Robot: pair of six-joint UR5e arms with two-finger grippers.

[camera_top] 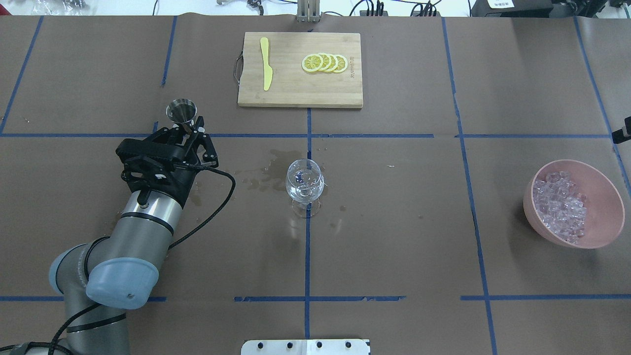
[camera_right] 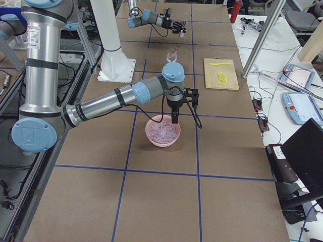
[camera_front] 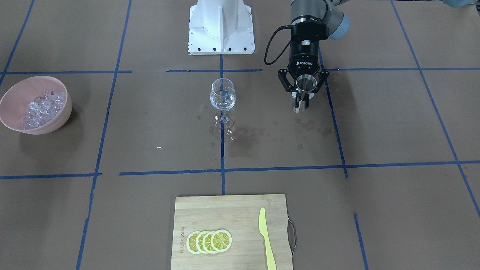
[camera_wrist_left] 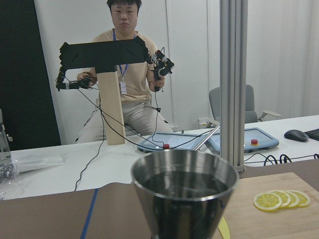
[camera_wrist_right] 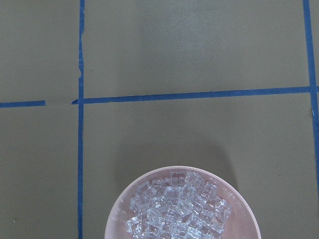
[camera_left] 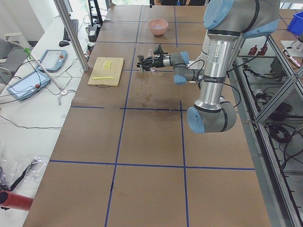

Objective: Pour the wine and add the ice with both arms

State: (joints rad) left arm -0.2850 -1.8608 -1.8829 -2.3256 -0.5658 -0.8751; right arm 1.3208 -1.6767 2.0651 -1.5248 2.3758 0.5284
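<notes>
One steel jigger [camera_top: 181, 111] sat pinched low in my left gripper [camera_front: 302, 98], and I judged it best carried level to the wine glass [camera_front: 222, 98].

Two arms [camera_right: 101, 105], four lemon slices [camera_top: 325, 63]

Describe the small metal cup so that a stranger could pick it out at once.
From the bamboo cutting board at the far edge of the brown table in the overhead view, look toward the left arm's black tool. It grips a small shiny steel cone-shaped cup. Unlike the clear stemmed wine glass nearby, it is opaque metal.
</notes>
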